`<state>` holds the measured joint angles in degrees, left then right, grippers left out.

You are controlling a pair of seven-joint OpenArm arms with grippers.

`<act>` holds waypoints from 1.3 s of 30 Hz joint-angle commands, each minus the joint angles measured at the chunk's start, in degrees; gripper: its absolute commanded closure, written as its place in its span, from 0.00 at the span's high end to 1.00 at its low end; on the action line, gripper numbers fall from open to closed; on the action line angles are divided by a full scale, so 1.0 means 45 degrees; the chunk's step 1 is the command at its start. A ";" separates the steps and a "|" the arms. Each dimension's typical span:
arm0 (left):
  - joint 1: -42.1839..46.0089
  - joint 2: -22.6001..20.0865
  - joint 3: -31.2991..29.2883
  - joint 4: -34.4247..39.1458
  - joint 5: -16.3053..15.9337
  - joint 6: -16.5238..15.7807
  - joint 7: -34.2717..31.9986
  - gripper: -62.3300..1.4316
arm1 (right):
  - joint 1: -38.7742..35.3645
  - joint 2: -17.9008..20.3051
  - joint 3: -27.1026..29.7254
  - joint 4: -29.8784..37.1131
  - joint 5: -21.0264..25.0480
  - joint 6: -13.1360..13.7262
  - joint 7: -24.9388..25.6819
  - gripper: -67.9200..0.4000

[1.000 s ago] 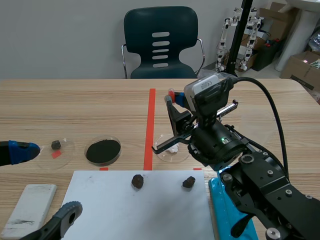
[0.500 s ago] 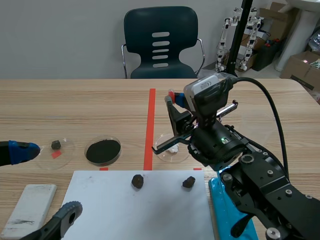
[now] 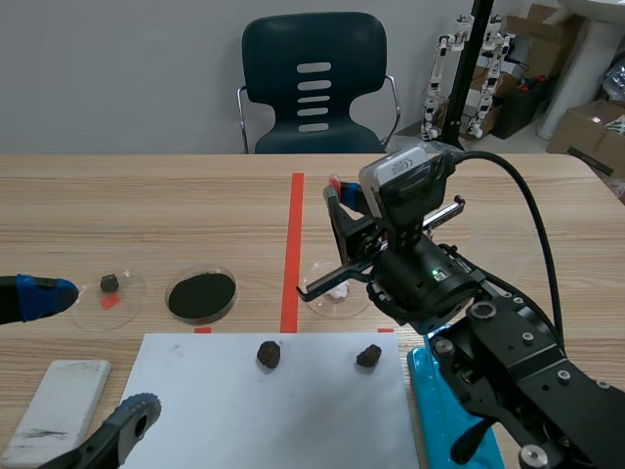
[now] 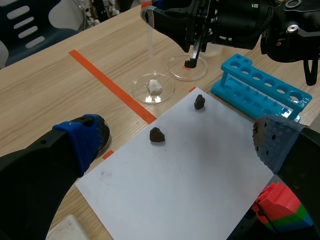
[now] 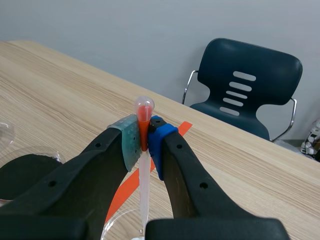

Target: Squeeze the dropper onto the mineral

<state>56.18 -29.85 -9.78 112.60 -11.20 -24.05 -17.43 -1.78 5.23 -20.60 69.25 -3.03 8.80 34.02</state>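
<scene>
A clear dropper [image 5: 143, 160] with a reddish bulb [image 5: 144, 107] stands upright in my right gripper [image 5: 144, 136], whose pads are shut on the bulb's neck. Its tip hangs just over a white mineral lump [image 4: 154, 87] in a clear petri dish [image 3: 317, 303]. In the scene view the right gripper [image 3: 344, 210] is above that dish, beside the red tape line, and the mineral [image 3: 339, 290] shows under it. My left gripper [image 4: 177, 145] stands open at the near left, left of the white paper, with nothing between its fingers.
Two dark rocks [image 3: 269, 354] [image 3: 369, 356] lie on a white sheet [image 3: 244, 420]. A dish of black powder [image 3: 201, 296] and a small dish with a dark stone [image 3: 109, 283] sit at the left. A blue test-tube rack [image 4: 255, 92] stands at the right, and a white block [image 3: 59, 405] lies at the near left.
</scene>
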 commanded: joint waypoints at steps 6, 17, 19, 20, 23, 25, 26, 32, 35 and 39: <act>-0.0039 0.0034 0.0039 0.0131 -0.0136 0.0019 -0.0214 1.00 | 0.0214 0.0034 0.0063 0.0146 0.0141 -0.0010 0.0185 0.03; -0.0039 0.0034 0.0039 0.0131 -0.0136 0.0019 -0.0214 1.00 | 0.0214 0.0034 0.0063 0.0146 0.0141 -0.0005 0.0136 0.02; -0.0039 0.0034 0.0039 0.0131 -0.0136 0.0019 -0.0214 1.00 | 0.0214 0.0034 0.0063 0.0146 0.0141 -0.0005 0.0136 0.02; -0.0039 0.0034 0.0039 0.0131 -0.0136 0.0019 -0.0214 1.00 | 0.0214 0.0034 0.0063 0.0146 0.0141 -0.0005 0.0136 0.02; -0.0039 0.0034 0.0039 0.0131 -0.0136 0.0019 -0.0214 1.00 | 0.0214 0.0034 0.0063 0.0146 0.0141 -0.0005 0.0136 0.02; -0.0039 0.0034 0.0039 0.0131 -0.0136 0.0019 -0.0214 1.00 | 0.0209 0.0034 0.0063 0.0146 0.0141 -0.0005 0.0141 0.02; -0.0039 0.0034 0.0039 0.0131 -0.0136 0.0019 -0.0214 1.00 | 0.0199 0.0034 0.0063 0.0146 0.0141 0.0000 0.0146 0.02; -0.0039 0.0034 0.0039 0.0131 -0.0136 0.0019 -0.0214 1.00 | 0.0180 0.0039 0.0063 0.0146 0.0146 0.0000 0.0083 0.05; -0.0039 0.0034 0.0039 0.0131 -0.0136 0.0019 -0.0214 1.00 | 0.0180 0.0039 0.0063 0.0146 0.0146 0.0000 0.0044 0.05; -0.0039 0.0034 0.0039 0.0131 -0.0136 0.0019 -0.0214 1.00 | 0.0180 0.0087 0.0063 0.0185 0.0520 0.0010 0.0044 0.05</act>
<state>56.18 -29.85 -9.78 112.60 -11.20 -24.05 -17.43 -1.78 5.23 -20.60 69.25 -1.63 8.82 33.52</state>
